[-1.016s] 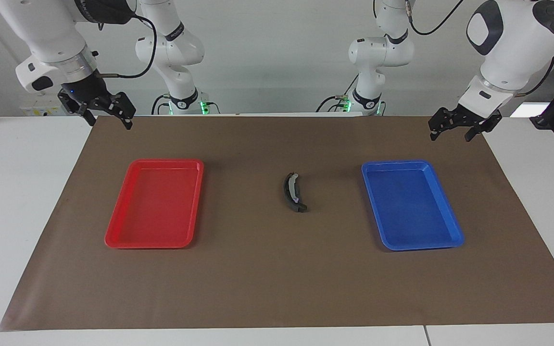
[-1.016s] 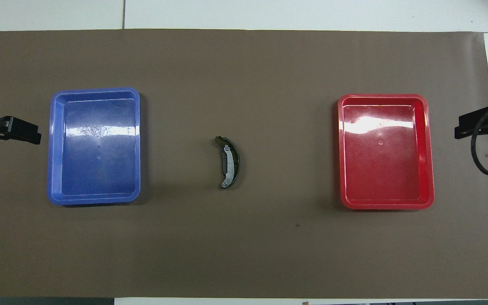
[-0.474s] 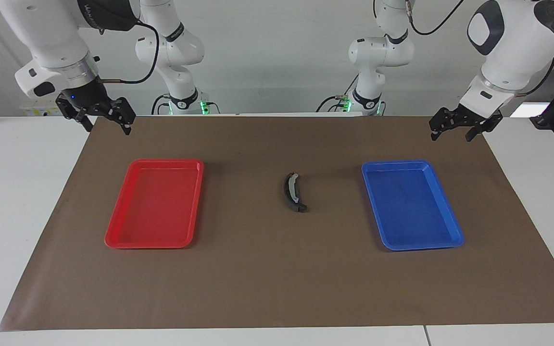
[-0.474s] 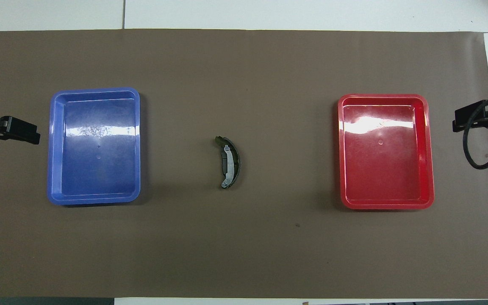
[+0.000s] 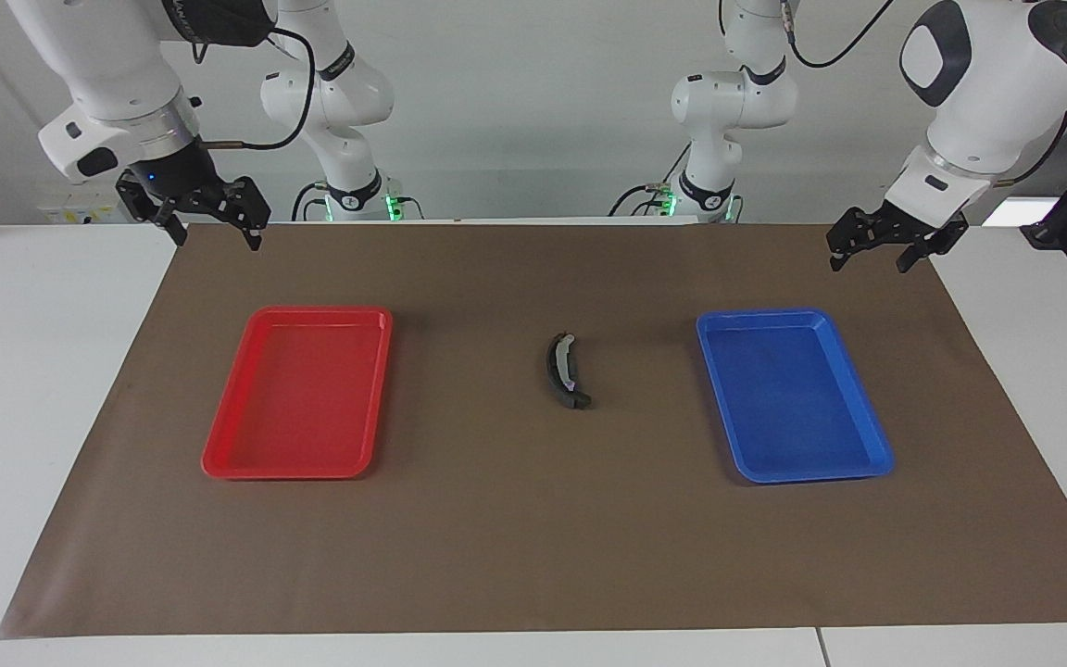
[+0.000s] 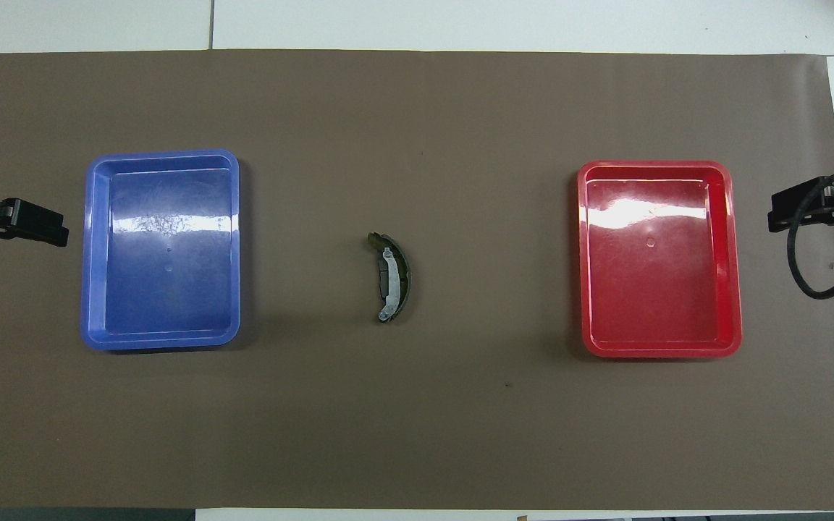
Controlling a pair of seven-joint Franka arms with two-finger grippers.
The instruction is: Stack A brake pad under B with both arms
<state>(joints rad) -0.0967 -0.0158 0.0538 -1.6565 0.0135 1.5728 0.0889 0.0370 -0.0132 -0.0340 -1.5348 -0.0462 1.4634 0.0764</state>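
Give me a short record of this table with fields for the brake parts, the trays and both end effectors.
brake parts: B lies mid-mat between the trays with a dark piece under its pale strip; whether that is the A brake pad cannot be told
trays: blue tray toward the left arm's end, red tray toward the right arm's end, nothing in either
surface: brown mat
left end effector: open, holding nothing, over the mat's edge
right end effector: open, holding nothing, over the mat's edge

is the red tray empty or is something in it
Empty. The red tray shows only its bare glossy floor in both views; the curved brake shoe lies on the brown mat between the trays.
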